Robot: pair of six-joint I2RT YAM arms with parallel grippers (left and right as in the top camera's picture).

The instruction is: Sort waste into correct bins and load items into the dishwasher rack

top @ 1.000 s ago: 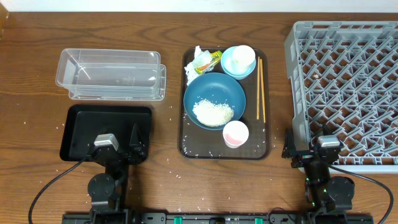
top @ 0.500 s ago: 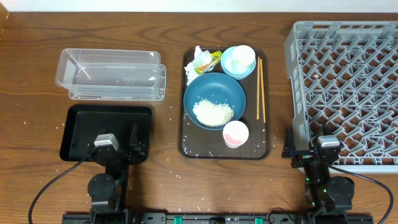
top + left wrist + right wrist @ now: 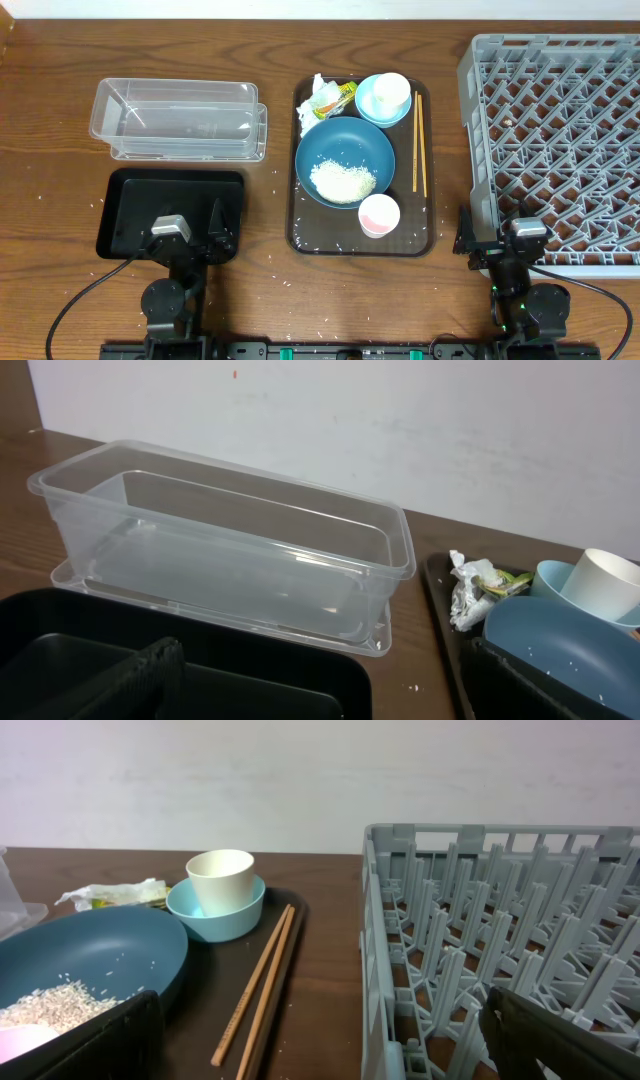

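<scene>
Unmoved since a second ago, every piece and both arms alike. On the grained brown wooden worktop [image 3: 60, 60], left to right: a clear plastic tub [image 3: 220, 560], rectangular, thin-walled and glossy, holding nothing; just nearer than it a shallow matte black tray [image 3: 130, 200], also bare inside; then a dark brown serving tray [image 3: 320, 232] with rounded corners; then the grey plastic rack [image 3: 480, 150], square, with a lattice floor and upright pegs, nothing loaded. All the task's things on the brown tray: at its middle a large dark-blue bowl [image 3: 345, 140] with a heap of white rice [image 3: 343, 180] inside; beside its near right edge a small pink cup [image 3: 379, 214], upright; at the far end a small light-blue bowl [image 3: 367, 100] with a white cup [image 3: 391, 90] standing in it; along the right side two thin wooden chopsticks [image 3: 419, 145], lying side by side; in the far left corner a crumpled white napkin [image 3: 322, 100] touching a yellow-orange wrapper [image 3: 345, 92]. Stray grains [image 3: 270, 258] over the tray floor and the worktop around it. Right claw [image 3: 320, 1045] released, fingers wide at both edges of its view, gripping nothing, just beside the rack's near left corner. Left claw [image 3: 192, 228] over the black tray's near end; one dark finger [image 3: 130, 675] plain, the other lost against dark shapes, so cannot tell released or clenched.
</scene>
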